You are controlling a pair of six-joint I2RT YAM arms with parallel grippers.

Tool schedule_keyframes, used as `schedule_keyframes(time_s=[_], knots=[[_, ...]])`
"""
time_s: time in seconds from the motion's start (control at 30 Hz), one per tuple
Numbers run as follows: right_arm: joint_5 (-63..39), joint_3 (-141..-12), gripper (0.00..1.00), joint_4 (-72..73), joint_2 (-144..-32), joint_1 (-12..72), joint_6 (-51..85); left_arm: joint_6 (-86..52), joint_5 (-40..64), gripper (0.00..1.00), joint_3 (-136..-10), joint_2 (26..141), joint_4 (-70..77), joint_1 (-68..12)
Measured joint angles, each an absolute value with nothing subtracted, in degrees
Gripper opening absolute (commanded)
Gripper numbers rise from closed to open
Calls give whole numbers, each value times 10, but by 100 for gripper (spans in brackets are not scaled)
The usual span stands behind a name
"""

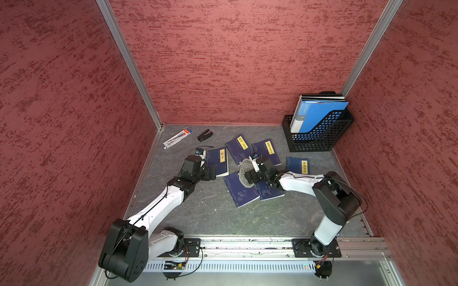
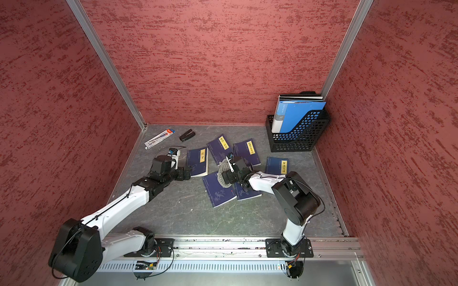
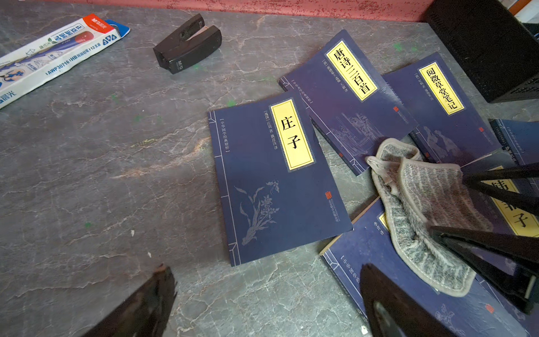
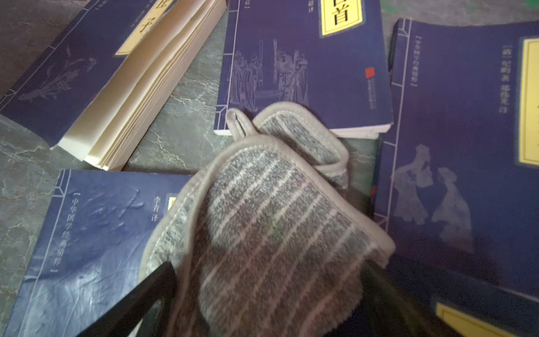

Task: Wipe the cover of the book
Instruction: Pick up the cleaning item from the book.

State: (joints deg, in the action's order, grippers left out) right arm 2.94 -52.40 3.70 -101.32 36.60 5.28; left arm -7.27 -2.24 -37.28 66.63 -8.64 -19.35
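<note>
Red, mottled plaster walls (image 1: 235,62) are closing in the cell on three sides, meeting at aluminium corner posts (image 1: 128,64). A grey, marble-veined tabletop (image 3: 87,175) is spreading out beneath and ahead of the left fingers (image 3: 145,306), taking soft, even light. Off to the right of the right fingers (image 4: 140,300), in the far corner, a black mesh file rack (image 1: 319,138) is standing against the wall, holding blue folders (image 1: 319,111). Behind both pairs of fingers, an aluminium rail (image 1: 247,244) is running along the near edge.

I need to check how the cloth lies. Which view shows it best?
The left wrist view: nearly the whole grey cloth shows, crumpled over the books. The right wrist view has it close but cut off; both top views show it small and partly hidden.
</note>
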Motion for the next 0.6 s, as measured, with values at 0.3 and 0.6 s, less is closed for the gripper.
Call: schedule_keyframes(time_s=[0.3, 0.6], knots=[[25, -570, 96, 31, -1074, 366, 43, -73, -26, 100, -373, 649, -95, -199], [13, -578, 69, 31, -1086, 366, 43, -73, -27, 100, -373, 644, -95, -199]])
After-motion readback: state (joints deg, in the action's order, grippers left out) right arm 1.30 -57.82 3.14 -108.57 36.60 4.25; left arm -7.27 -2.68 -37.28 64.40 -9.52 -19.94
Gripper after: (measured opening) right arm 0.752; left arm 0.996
